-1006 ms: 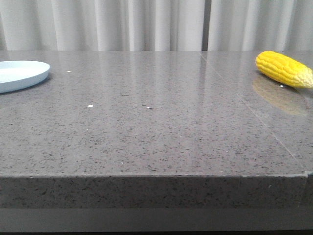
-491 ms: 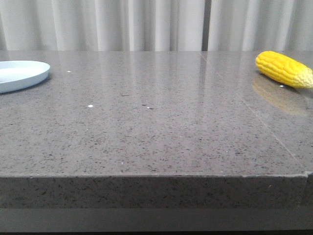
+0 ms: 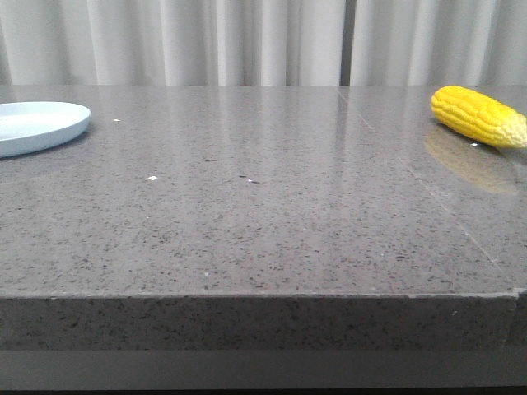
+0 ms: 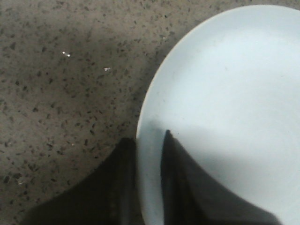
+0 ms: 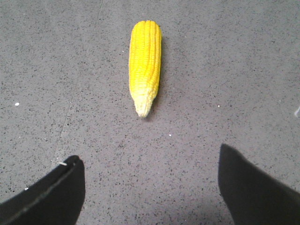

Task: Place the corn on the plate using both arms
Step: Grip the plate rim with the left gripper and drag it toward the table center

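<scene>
The plate (image 3: 33,123), pale blue-white, sits at the far left of the table in the front view. The left wrist view shows it (image 4: 225,84) large. My left gripper (image 4: 148,138) is shut on its rim, with one finger on the outside and one on the plate's inside. The corn (image 3: 478,115), bright yellow, lies on the table at the far right. In the right wrist view the corn (image 5: 145,61) lies ahead of my right gripper (image 5: 150,154), its paler tip pointing toward the fingers. That gripper is wide open, empty, and apart from the corn. Neither gripper shows in the front view.
The grey speckled stone table (image 3: 263,222) has its front edge close to the camera, and a seam (image 3: 428,189) runs toward the right side. Pale curtains (image 3: 263,41) hang behind the table.
The plate has slid a little to the right on the table. The corn has not moved.
</scene>
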{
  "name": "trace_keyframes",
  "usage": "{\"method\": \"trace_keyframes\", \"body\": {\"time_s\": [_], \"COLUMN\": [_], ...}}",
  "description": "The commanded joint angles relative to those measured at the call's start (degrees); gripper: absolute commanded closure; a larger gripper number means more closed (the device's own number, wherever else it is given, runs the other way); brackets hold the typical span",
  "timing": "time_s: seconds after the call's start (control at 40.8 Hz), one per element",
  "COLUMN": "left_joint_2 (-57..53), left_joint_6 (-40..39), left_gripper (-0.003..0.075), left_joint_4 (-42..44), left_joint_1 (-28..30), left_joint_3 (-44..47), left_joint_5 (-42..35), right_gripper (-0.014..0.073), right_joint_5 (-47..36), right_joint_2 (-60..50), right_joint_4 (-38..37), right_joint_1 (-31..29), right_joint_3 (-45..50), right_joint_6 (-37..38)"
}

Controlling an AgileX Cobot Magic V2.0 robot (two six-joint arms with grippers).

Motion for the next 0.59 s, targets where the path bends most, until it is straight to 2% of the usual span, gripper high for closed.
{"method": "trace_keyframes", "body": {"time_s": [0.0, 0.294, 0.564], "left_joint_2": [-2.8, -7.0, -9.0], "left_joint_6": [0.1, 0.1, 0.1], "left_gripper": [0.074, 0.0741, 0.0741], "left_joint_4": [-1.6, -7.0, -7.0], "left_joint_1": [0.1, -1.4, -10.5], "left_joint_3": [-1.9, -2.4, -7.1], "left_joint_5": [-1.4, -0.9, 6.0], "right_gripper": [-0.0012, -0.0012, -0.0012], "right_joint_5": [-3.8, -3.8, -3.8], "right_joint_2": [0.2, 0.2, 0.2], "right_joint_4": [-0.5, -0.5, -0.5], "right_joint_1": [-0.5, -0.5, -0.5], "right_joint_3": [-1.8, -1.8, -1.8], "right_joint_6": [-0.3, -0.3, -0.3]}}
